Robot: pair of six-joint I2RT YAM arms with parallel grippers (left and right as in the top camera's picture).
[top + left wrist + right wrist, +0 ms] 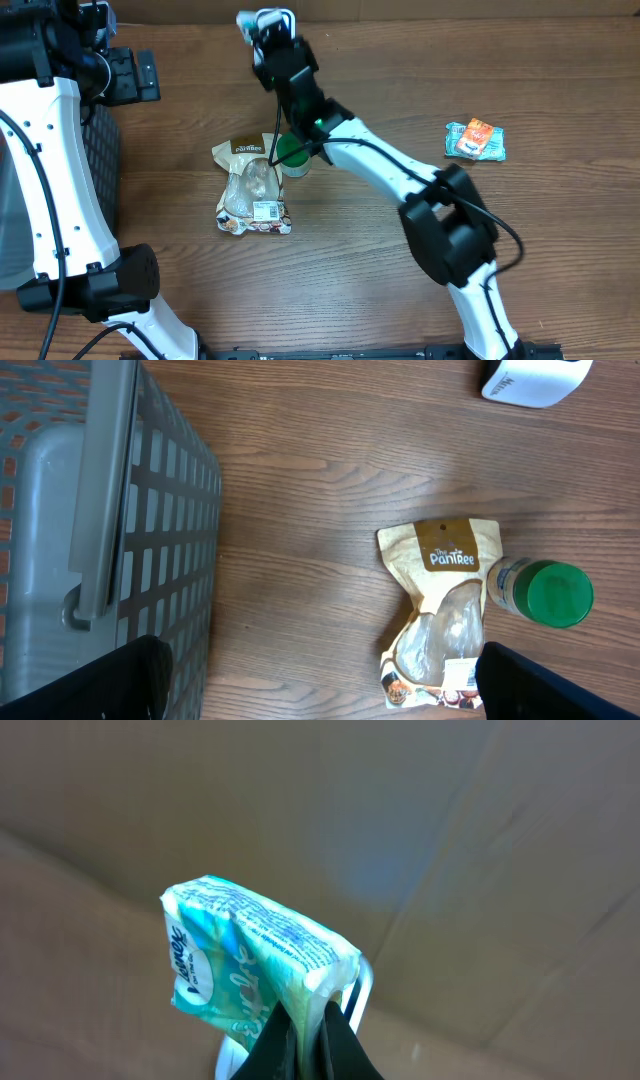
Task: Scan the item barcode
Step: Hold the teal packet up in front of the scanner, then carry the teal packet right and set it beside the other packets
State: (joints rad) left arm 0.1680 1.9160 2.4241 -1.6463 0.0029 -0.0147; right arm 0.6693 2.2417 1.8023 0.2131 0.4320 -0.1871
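The soft, crinkled teal-and-white tissue pack (245,955) hangs by one edge from the right end effector (305,1035), whose fingers are pinched onto it, held up near the far edge of the wood-grain table (330,290). The left end effector (320,695) is spread wide above a glossy tan pouch (445,610), a green-lidded jar (545,592) and a grey lattice basket (150,510).

The tabletop (350,290) is lit evenly and brightly, and only faint, soft shadows are cast. In the right wrist view the background (480,840) is blurred and a pale bluish flare is seen.
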